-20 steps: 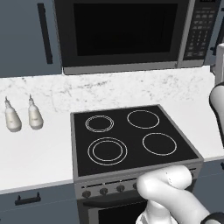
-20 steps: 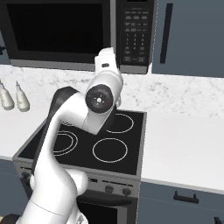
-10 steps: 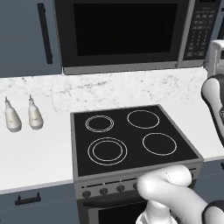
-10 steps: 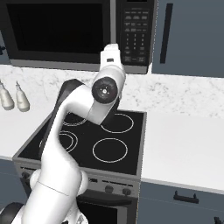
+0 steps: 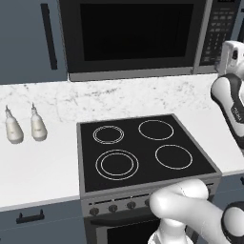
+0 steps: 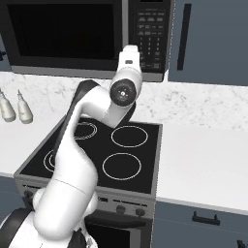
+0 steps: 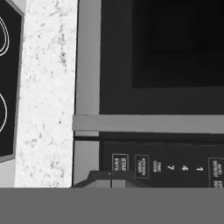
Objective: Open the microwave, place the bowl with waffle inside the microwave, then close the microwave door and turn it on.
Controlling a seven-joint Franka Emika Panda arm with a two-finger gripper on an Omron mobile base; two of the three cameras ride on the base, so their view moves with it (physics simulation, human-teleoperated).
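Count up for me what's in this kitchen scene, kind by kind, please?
Microwave: 1
Stove: 1
Burner rings: 4
Stove knobs: 4 visible in the left base view
White bottles: 2
Cabinet handles: 4, one on each side of the microwave and two on the drawers below
Total: 16

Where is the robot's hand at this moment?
In the hand view, the shut hand sits at the bottom of the black microwave's keypad column, right by the start button, beside the closed dark glass microwave door.
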